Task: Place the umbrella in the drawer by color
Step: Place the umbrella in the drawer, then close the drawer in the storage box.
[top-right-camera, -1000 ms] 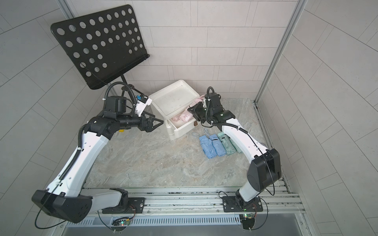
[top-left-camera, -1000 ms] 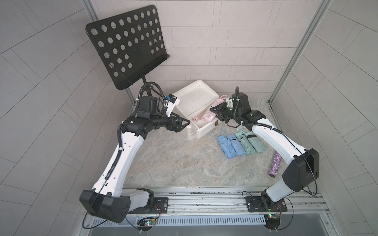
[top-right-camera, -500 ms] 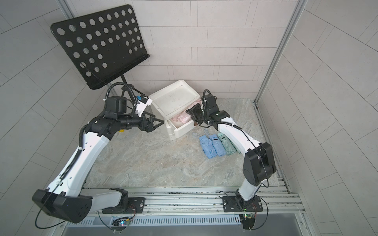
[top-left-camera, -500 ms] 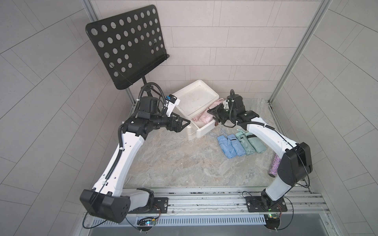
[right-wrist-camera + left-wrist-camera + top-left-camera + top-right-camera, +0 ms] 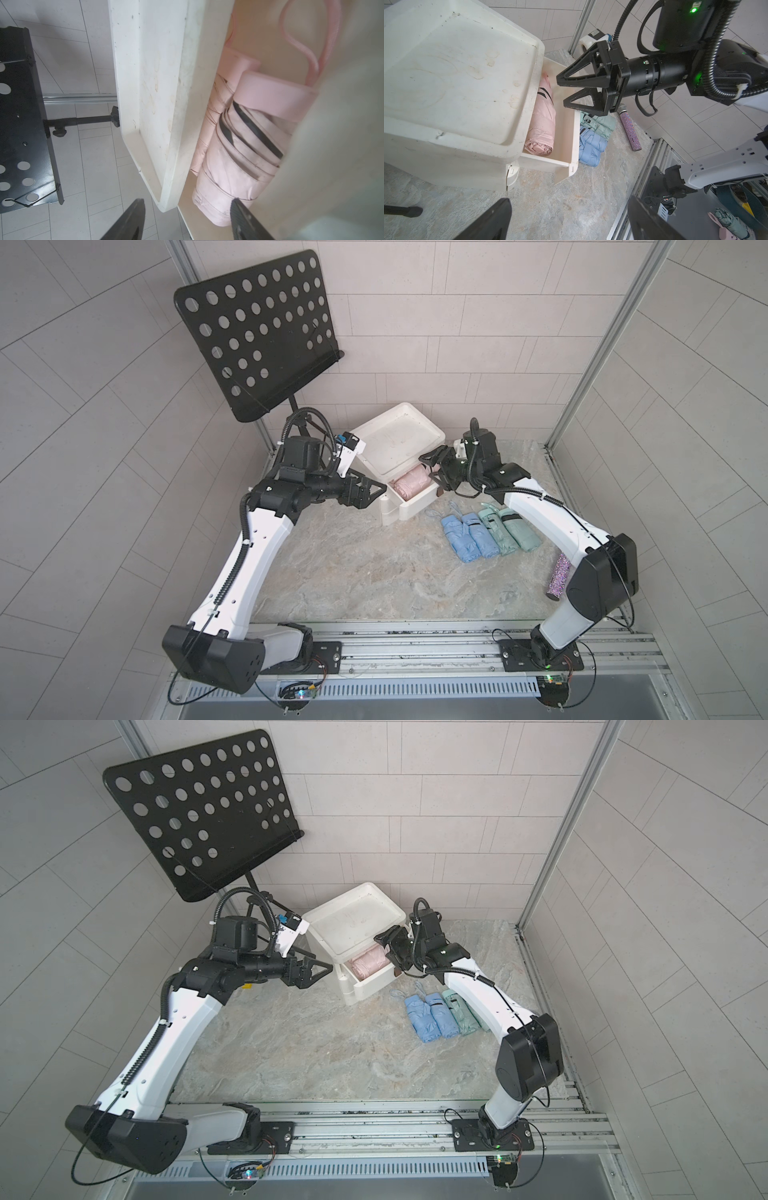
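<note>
My right gripper point(image 5: 561, 92) hangs parted and empty over the pink umbrella point(image 5: 543, 122) in the drawer point(image 5: 566, 133); my left gripper point(image 5: 372, 494) gapes, empty.

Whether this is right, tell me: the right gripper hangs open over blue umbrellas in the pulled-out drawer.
Wrong colour: the umbrellas in the drawer are pink, as the left wrist view shows. The right gripper does hang open over them.
</note>
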Controlling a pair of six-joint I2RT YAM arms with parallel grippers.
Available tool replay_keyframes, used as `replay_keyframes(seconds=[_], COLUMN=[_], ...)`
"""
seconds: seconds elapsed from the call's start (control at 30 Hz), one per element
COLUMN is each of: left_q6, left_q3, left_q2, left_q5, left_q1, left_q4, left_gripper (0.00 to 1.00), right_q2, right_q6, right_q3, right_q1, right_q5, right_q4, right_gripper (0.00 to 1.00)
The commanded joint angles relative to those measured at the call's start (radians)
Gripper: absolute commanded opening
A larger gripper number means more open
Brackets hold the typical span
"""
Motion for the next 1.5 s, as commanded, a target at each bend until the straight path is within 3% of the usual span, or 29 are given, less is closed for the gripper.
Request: replay_keyframes(seconds=[0.0, 0.27, 0.4, 0.77, 0.9, 1.2, 1.47], left_q6=[0.007, 0.031, 0.050, 0.156, 0.197, 0.242, 0.258], left_q3=[0.008, 0.142, 0.273, 0.650, 0.755, 0.957, 1.002], left_q2=[-0.015, 0.078, 0.190, 0.530, 0.645, 0.836, 0.905], left_q5=[-0.018, -0.174, -0.225, -0.392, -0.413, -0.332, -0.244], left_q1=[-0.002, 0.033, 0.062, 0.109, 0.116, 0.135, 0.149], left_q4=[0.019, -0.074, -0.133, -0.170, -0.163, -0.196, -0.211], left_gripper=[0.95, 0.95, 0.95, 0.95, 0.95, 0.95, 0.93], right_q2=[-0.069, -0.116, -0.145, -0.224, -0.252, -0.292, -0.372], right_q6=[-0.039, -0.261, -0.429, -0.691, -0.715, -0.715, -0.662], right_q3=[0.025, 0.085, 0.106, 0.047, -0.011, -0.137, -0.329], right_q1=[0.002, -0.001, -0.001, -0.001, -0.002, -0.003, -0.010], right_q5=[0.042, 0.079, 0.104, 0.173, 0.188, 0.193, 0.200], right_q4=[-0.031, -0.102, -0.167, -0.276, -0.250, -0.172, -0.014], right_gripper=[0.68, 0.73, 0.76, 0.78, 0.78, 0.78, 0.74])
